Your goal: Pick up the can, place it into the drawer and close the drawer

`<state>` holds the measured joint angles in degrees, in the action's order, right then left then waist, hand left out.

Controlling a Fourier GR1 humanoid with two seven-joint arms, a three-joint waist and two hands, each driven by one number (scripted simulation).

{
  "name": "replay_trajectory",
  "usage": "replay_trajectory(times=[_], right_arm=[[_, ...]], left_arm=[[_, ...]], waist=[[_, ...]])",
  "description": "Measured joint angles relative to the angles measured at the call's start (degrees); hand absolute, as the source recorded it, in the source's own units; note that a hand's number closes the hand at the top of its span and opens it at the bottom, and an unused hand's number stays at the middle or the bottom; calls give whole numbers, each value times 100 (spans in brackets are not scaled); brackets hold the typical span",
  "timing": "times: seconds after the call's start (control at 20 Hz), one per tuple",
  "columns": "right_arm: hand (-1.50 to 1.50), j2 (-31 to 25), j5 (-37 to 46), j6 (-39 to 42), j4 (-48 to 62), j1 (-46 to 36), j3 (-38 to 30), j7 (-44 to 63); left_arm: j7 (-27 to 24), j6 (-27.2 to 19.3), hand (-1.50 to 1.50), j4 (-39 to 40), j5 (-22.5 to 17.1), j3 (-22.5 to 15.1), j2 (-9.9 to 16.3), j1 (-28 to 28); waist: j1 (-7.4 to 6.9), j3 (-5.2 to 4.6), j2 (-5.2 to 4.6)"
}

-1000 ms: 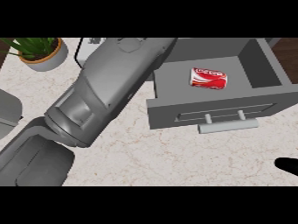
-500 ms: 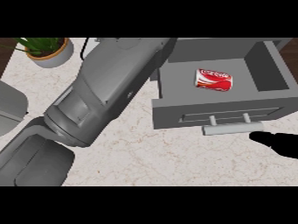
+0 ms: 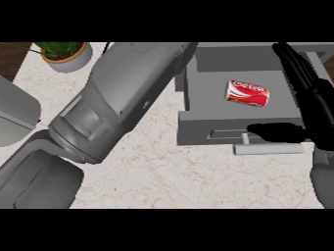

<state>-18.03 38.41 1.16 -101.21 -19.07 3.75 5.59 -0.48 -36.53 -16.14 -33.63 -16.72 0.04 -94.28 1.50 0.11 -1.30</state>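
A red can [image 3: 248,93] lies on its side inside the open grey drawer [image 3: 198,93] at the upper right. My right hand [image 3: 327,120] is open at the drawer's right side. Its straight fingers [image 3: 299,68] reach up over the drawer's right wall, and the thumb [image 3: 274,132] points left across the drawer's front, just above the pale bar handle [image 3: 267,149]. It touches nothing of the can. My left forearm [image 3: 119,108] crosses the view from the lower left to the top middle, and its hand is out of sight beyond the top edge.
A potted green plant [image 3: 63,54] stands at the back left of the marble counter [image 3: 177,181]. A grey rounded object [image 3: 3,112] sits at the left edge. Dark wood shows at the far top corners.
My right hand has come up from the lower right edge to the drawer's front and right side. The can still lies in the drawer.
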Motion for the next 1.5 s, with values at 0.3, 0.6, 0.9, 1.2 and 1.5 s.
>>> replay_trajectory(times=[0.3, 0.6, 0.9, 1.2, 1.5], right_arm=[[-150, 203, 972, -621, 1425, -497, 401, -299], [-150, 527, 1551, -1356, 2936, -1174, 437, -561], [-150, 685, 1912, -2282, 4566, -1964, 124, -819], [-150, 800, 2148, -3103, 5821, -2857, -217, -837], [-150, 772, 2258, -3586, 6816, -3586, -482, -892]], left_arm=[[21, 196, -150, -44, 18, 72, 88, 96], [168, 246, -150, -174, 106, 137, 345, 174], [390, 292, -150, -443, 223, 110, 543, 290], [598, 356, -150, -782, 331, 56, 762, 574], [863, 553, -150, -1330, 366, 14, 1109, 974]], waist=[[-141, -4, 35], [-247, -5, 68], [-362, -5, 71], [-472, -6, 75], [-618, -14, 92]])
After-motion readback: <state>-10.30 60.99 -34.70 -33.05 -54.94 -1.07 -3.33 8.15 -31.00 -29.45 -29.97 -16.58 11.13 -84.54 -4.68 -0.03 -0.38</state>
